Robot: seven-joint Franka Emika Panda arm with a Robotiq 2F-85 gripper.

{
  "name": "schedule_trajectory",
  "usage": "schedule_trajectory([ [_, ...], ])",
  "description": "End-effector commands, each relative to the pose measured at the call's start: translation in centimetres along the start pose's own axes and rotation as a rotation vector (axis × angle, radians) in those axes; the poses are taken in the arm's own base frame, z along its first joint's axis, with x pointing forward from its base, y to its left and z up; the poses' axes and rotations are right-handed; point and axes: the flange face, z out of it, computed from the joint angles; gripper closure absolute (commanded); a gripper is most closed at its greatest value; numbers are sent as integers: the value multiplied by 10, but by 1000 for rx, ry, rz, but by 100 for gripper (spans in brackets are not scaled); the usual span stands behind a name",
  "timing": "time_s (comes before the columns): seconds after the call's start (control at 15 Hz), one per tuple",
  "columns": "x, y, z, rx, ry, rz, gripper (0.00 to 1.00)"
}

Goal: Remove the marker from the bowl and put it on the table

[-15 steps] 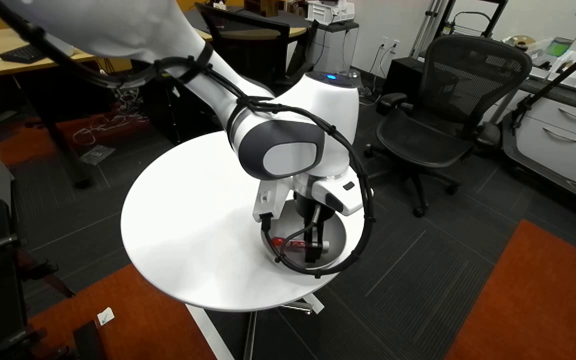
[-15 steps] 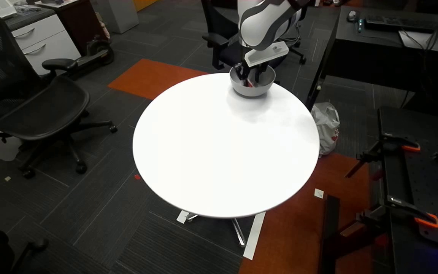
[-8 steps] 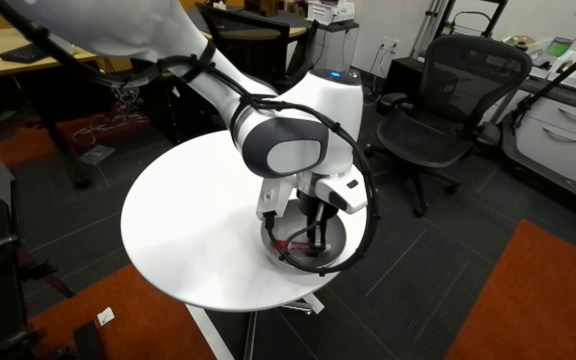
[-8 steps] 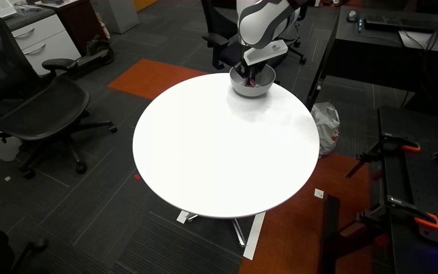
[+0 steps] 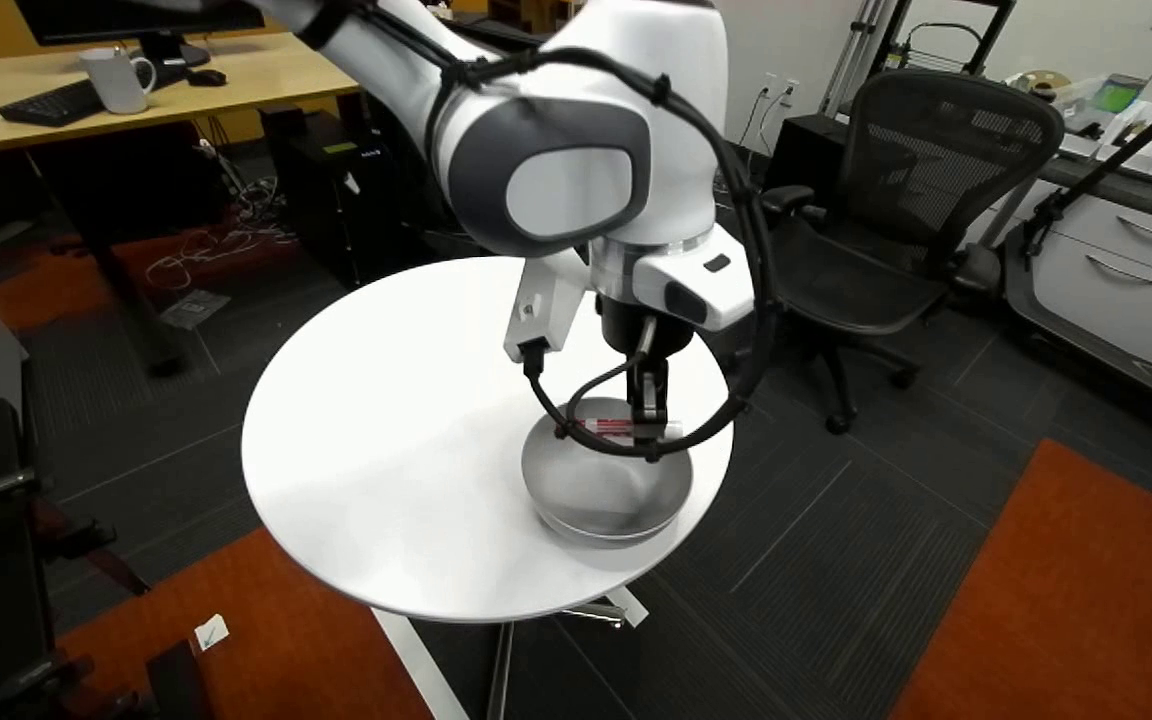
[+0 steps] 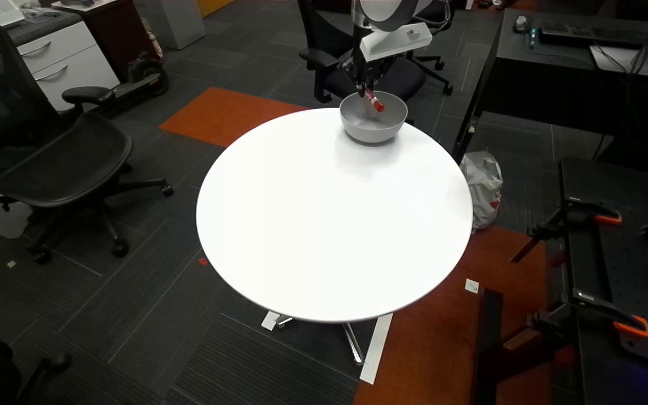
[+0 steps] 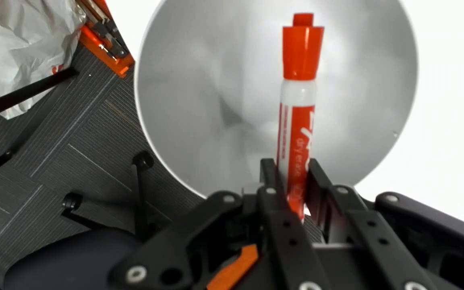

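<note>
The black two-fingered gripper (image 7: 291, 163) has its jaws drawn in to the thickness of the short red-and-white marker (image 7: 297, 100), pinning it, its red end pointing to the top of the wrist view. I see the marker held up over the round grey-silver bowl (image 5: 606, 490) that sits, just below the frame's middle in an exterior view, on the large round white-topped table (image 5: 386, 450)

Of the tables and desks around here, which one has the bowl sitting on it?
The round white table: it bears the grey bowl, whereas the wooden desk holds a mug and the black desk a keyboard.
</note>
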Motion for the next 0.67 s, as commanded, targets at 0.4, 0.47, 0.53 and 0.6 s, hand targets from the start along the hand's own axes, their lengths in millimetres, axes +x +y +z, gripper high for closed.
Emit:
schedule_trajectory([
  [0.4,-84,-56,-50,73,-44,-66,95],
  [0.47,-95,-65,-48,74,-57,-86,95],
  [0.53,-109,-78,-44,78,-67,-116,95],
  [0.6,-124,-91,-40,82,-75,-148,95],
])
